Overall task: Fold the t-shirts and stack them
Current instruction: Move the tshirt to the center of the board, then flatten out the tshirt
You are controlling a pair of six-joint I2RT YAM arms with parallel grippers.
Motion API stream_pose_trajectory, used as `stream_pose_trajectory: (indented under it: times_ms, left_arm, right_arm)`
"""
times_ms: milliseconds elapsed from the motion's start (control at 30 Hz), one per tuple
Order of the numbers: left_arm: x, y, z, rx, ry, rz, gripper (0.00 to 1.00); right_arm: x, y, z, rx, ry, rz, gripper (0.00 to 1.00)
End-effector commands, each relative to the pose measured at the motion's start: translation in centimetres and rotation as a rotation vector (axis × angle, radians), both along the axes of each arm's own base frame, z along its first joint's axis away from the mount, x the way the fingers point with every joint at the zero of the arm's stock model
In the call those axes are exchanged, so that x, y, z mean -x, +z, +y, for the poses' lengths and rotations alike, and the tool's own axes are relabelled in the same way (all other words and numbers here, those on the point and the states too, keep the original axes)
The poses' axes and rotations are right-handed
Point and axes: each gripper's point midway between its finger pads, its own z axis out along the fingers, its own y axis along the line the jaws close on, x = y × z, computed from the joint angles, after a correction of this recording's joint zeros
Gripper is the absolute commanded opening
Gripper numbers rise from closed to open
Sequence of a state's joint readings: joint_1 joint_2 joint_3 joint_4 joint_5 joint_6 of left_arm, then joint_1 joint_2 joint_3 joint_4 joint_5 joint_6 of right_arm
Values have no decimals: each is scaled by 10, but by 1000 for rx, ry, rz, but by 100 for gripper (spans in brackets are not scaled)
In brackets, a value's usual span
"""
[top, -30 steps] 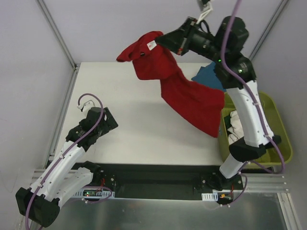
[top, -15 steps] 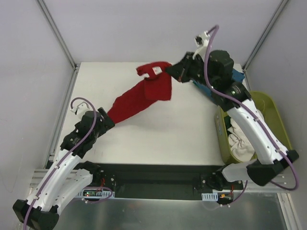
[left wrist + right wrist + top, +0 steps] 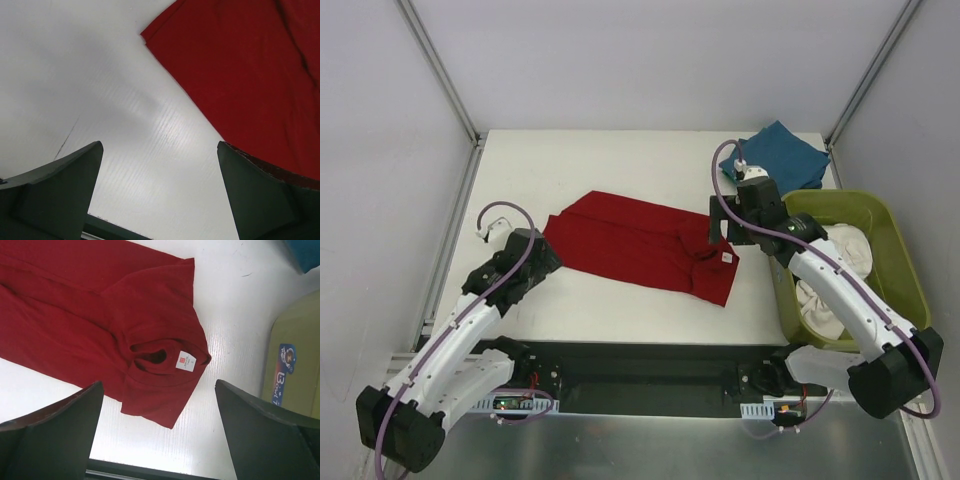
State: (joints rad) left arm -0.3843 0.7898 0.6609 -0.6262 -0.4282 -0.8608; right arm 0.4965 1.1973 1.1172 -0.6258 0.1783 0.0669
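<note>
red t-shirt (image 3: 640, 245) spread flat on table (image 3: 620, 170) | left gripper (image 3: 159, 147) fingers spread, at shirt's left end | right gripper (image 3: 157, 384) fingers spread above collar, empty

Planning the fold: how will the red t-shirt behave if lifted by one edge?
Probably floppy: the red t-shirt lies flat and creased, so a lifted edge should sag. Likely light, since it looks thin. Pushed, it may bunch rather than slide on the table.

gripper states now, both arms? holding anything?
Left gripper: open, holding nothing.
Right gripper: open, holding nothing; the red t-shirt lies beneath it.
</note>
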Motion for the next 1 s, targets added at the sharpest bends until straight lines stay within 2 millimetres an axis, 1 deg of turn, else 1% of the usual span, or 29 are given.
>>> stream_pose_trajectory:
  times_ms: [0, 67, 100, 133, 167, 200, 233, 267, 300, 333, 367, 400, 433, 467, 500, 533, 567, 600, 633, 667, 700, 733, 767, 800, 833, 867, 900, 933, 967]
  left_arm:
    - [0, -17, 7, -33, 62, 74, 99]
    - [-5, -17, 11, -49, 75, 91, 99]
    - [-8, -22, 15, -75, 90, 116, 99]
    - [-14, -18, 23, -79, 125, 113, 99]
    - [-19, -16, 27, -80, 139, 116, 99]
    - [-26, -20, 25, -61, 128, 141, 99]
    - [-46, -6, 23, -50, 94, 99, 99]
    - [-58, 0, 26, -28, 98, 85, 99]
    - [-69, -4, 25, -24, 82, 111, 99]
    - [-92, 17, 18, -5, 46, 60, 99]
    - [-104, 22, 18, -5, 42, 55, 99]
    - [-117, 11, 16, -20, 28, 102, 99]
    - [-140, 31, 12, -22, 0, 63, 99]
    - [-153, 31, 9, -21, -18, 70, 99]
    - [-167, 10, 7, -27, -40, 136, 99]
    - [-190, 25, 3, -29, -80, 103, 98]
    - [-201, 20, -5, -1, -122, 119, 96]
    - [-213, -3, -7, 12, -142, 177, 94]
    - [-231, 5, -10, 19, -171, 151, 91]
    - [-238, 0, -13, 32, -185, 162, 89]
    - [-241, -16, -13, 33, -187, 206, 88]
    - [-248, -15, -14, 33, -194, 198, 88]
    - [-250, -19, -15, 34, -196, 206, 88]
    - [-250, -30, -14, 33, -193, 230, 88]
    - [-253, -33, -16, 34, -195, 234, 88]
    - [-254, -37, -16, 34, -195, 241, 88]
    - [-256, -50, -15, 31, -188, 267, 87]
    - [-261, -52, -14, 26, -183, 265, 83]
    - [-262, -58, -13, 20, -180, 282, 81]
  right_arm:
    - [1, 6, -4, 73, 3, -62, 97]
    - [7, -14, 5, 88, 25, -16, 97]
    - [10, -20, 9, 93, 36, -3, 97]
    - [14, -28, 16, 112, 56, 12, 97]
    - [14, -32, 20, 127, 65, 13, 97]
    - [11, -32, 25, 138, 76, 3, 97]
    - [9, -40, 30, 167, 94, 19, 97]
    - [4, -40, 33, 179, 98, 18, 97]
    - [-3, -32, 37, 184, 89, 11, 97]
    - [-10, -38, 37, 224, 65, 24, 97]
    - [-15, -39, 39, 238, 49, 27, 97]
    - [-24, -31, 45, 224, 19, 8, 97]
    - [-31, -41, 46, 257, -2, 21, 97]
    - [-36, -44, 48, 259, -21, 22, 97]
    - [-43, -45, 50, 266, -39, 16, 97]
    - [-51, -52, 56, 275, -52, 28, 97]
    - [-56, -54, 60, 278, -58, 29, 97]
    - [-61, -56, 61, 293, -69, 28, 97]
    - [-69, -61, 67, 296, -75, 32, 97]
    - [-73, -63, 69, 299, -76, 36, 97]
    - [-77, -65, 70, 305, -84, 35, 97]
    - [-80, -73, 73, 316, -81, 49, 97]
    - [-84, -72, 77, 310, -84, 45, 97]
    - [-87, -75, 79, 308, -88, 48, 97]
    - [-90, -83, 79, 316, -90, 64, 97]
    - [-93, -84, 81, 308, -97, 63, 97]
    - [-95, -93, 80, 317, -100, 79, 97]
    - [-97, -97, 81, 317, -101, 83, 98]
    - [-97, -101, 81, 315, -106, 95, 99]
